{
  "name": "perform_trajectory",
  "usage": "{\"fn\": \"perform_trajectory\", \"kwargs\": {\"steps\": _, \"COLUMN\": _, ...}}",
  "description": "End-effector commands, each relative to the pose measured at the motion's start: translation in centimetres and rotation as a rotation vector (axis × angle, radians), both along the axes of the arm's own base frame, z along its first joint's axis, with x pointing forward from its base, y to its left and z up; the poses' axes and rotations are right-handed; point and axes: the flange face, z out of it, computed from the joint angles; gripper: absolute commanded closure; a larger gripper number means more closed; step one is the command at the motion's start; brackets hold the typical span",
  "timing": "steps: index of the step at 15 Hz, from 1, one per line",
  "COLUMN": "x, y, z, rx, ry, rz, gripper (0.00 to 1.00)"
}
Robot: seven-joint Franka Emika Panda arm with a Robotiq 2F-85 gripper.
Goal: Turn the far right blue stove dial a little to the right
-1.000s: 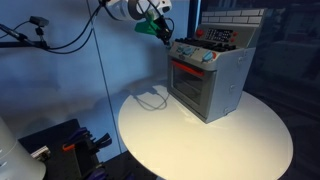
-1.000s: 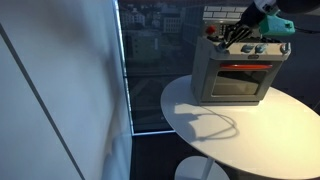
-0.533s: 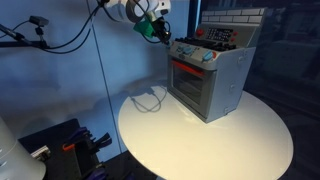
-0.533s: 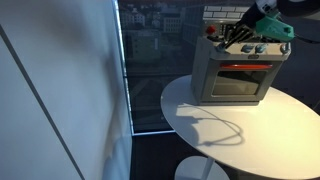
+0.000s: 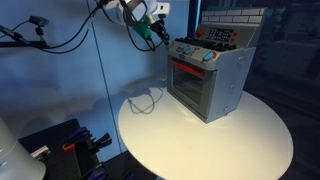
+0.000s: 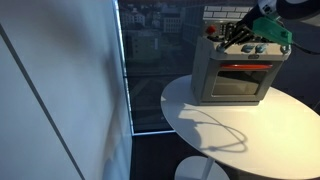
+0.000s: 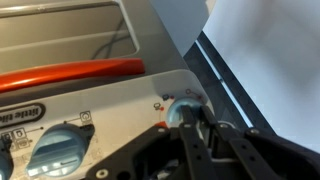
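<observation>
Nearest in the wrist view: the gripper (image 7: 205, 142), dark and blurred, filling the lower edge. Gap between its fingers narrow. Just beyond the fingertips, 1 light-blue knob (image 7: 184, 108) at the end of the control panel, close to the stove's corner; touching or apart, cannot tell. Further back, the silver-grey stove (image 7: 90, 40), with the red door trim (image 7: 70, 72) running across. Past its edge, the white table (image 7: 275, 50).

In an exterior view, gripper (image 5: 149, 33) at about knob height, at the end knob of the stove (image 5: 210, 80). Stove upright on the round white table (image 5: 190, 140), toward the far side, row of knobs (image 5: 195, 53) above the door. In an exterior view, gripper (image 6: 240, 35) overlapping the top front of the stove (image 6: 238, 78), table (image 6: 225, 125) beneath.
</observation>
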Motion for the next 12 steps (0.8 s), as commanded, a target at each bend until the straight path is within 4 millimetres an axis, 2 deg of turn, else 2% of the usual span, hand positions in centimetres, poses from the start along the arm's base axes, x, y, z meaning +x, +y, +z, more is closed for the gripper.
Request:
{"fn": "perform_trajectory", "kwargs": {"steps": 1, "x": -1.18, "y": -0.25, "z": 2.01, "rx": 0.098, "ry": -0.028, "rz": -0.074, "gripper": 0.96}}
{"fn": "perform_trajectory", "kwargs": {"steps": 7, "x": -1.44, "y": -0.3, "z": 1.91, "rx": 0.167, "ry": -0.031, "rz": -0.12, "gripper": 0.94}}
{"fn": "perform_trajectory", "kwargs": {"steps": 8, "x": -1.48, "y": -0.31, "z": 1.95, "rx": 0.173, "ry": -0.028, "rz": -0.122, "gripper": 0.88}}
{"fn": "perform_trajectory", "kwargs": {"steps": 9, "x": -1.52, "y": -0.33, "z": 1.95, "rx": 0.174, "ry": -0.024, "rz": -0.121, "gripper": 0.61}}
{"fn": "perform_trajectory", "kwargs": {"steps": 10, "x": -1.58, "y": -0.41, "z": 1.94, "rx": 0.172, "ry": -0.022, "rz": -0.121, "gripper": 0.6}}
{"fn": "perform_trajectory", "kwargs": {"steps": 12, "x": -1.9, "y": -0.38, "z": 2.8, "rx": 0.168, "ry": -0.028, "rz": -0.112, "gripper": 0.45}}
